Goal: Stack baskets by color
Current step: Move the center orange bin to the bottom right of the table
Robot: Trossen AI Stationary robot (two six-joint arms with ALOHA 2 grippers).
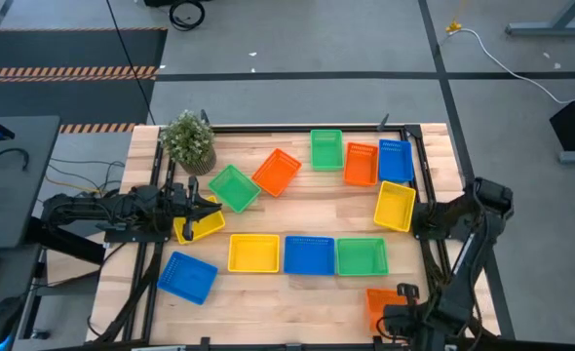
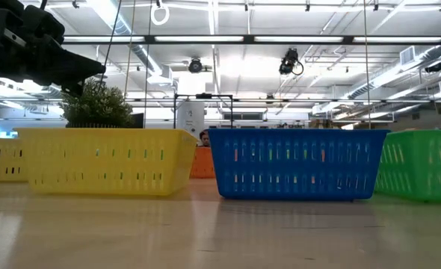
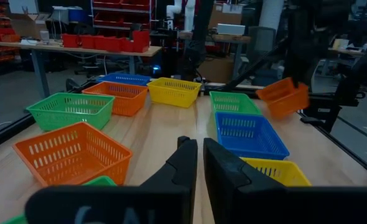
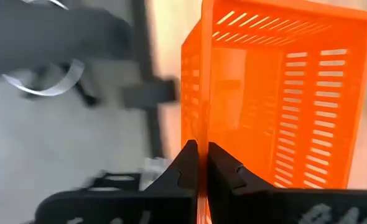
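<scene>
12 baskets are in view and none sits inside another yet, so the sorting looks barely begun. The step in hand is the carry of 1 orange basket (image 4: 277,93). The right pincer (image 4: 199,148) is clenched on its thin side wall and holds it tilted, off the table (image 1: 297,210), at the near right corner.

The left pincer (image 3: 199,152) has its fingers almost together with nothing between them. It hovers over the yellow basket (image 1: 198,222) at the left edge, near the plant (image 1: 188,139).

The next move, as I judge it, is to set the held basket down on the table at the near right and let go. The second orange basket (image 1: 362,163) at the far right, beside a blue basket (image 1: 396,160), is nearer than the third orange basket (image 1: 277,172) in the middle. To be stacked later, the basket must be levelled, turned to match the long sides, then lowered straight in. A skewed drop could catch on a rim.

Every basket whose inside shows is empty. 3 baskets lie in a row at the near side: yellow (image 1: 253,253), blue (image 1: 309,254) and green (image 1: 362,256).
</scene>
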